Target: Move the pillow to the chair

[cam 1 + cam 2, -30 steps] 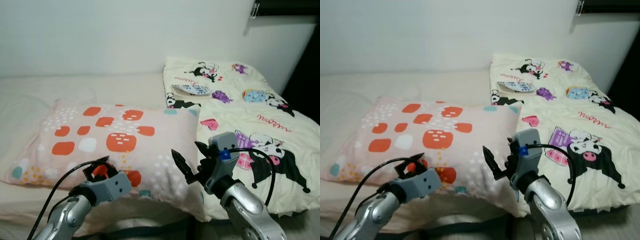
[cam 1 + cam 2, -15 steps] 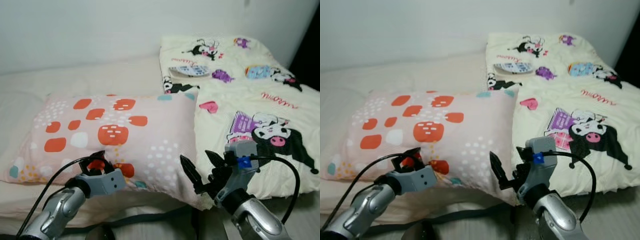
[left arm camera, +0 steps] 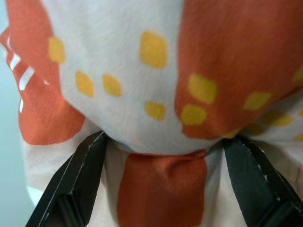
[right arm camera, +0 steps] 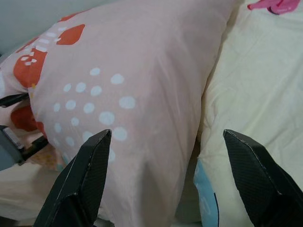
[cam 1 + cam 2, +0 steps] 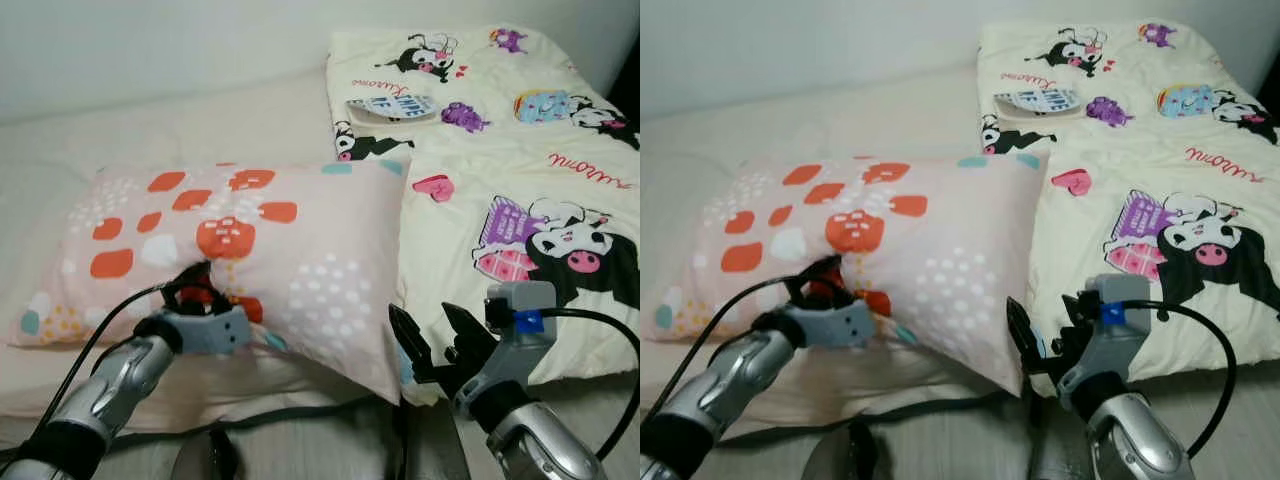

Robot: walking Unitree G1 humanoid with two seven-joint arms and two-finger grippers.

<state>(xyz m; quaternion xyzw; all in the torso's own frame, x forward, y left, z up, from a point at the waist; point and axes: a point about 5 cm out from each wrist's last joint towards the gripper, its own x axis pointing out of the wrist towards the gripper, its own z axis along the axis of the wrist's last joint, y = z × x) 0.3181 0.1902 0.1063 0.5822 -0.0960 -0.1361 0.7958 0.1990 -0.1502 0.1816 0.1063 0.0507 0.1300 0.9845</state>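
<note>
Compared with a second ago, the left tool (image 5: 195,300) is pressing deeper into the near edge of the pillow, and the head camera is tilting further down over the bed, so the whole scene is sitting differently in view.

The soft rectangular pale-pink pillow with orange-red blotches and white dots (image 5: 250,250) is lying flat on the cream-sheeted bed (image 5: 200,120), close to its near edge. Its right end is touching a cream quilt printed with black-and-white cartoon characters (image 5: 520,170), which is covering the right half of the bed.

In the left wrist view, the left tool's two black fingers (image 3: 71,184) are standing apart with a bulge of pillow fabric pushed between them; they are straddling the cloth rather than pinching it yet.

The right tool (image 5: 440,345) is hovering just off the pillow's near right corner, its fingers (image 4: 85,179) spread wide, with the corner and the seam against the quilt lying between them in the right wrist view.

By my reading, the step in hand is taking hold of the pillow from both sides. The next move is calling for the left fingers to close on the gathered fabric and the right tool to advance and clamp the corner, before lifting and turning toward the chair.
</note>
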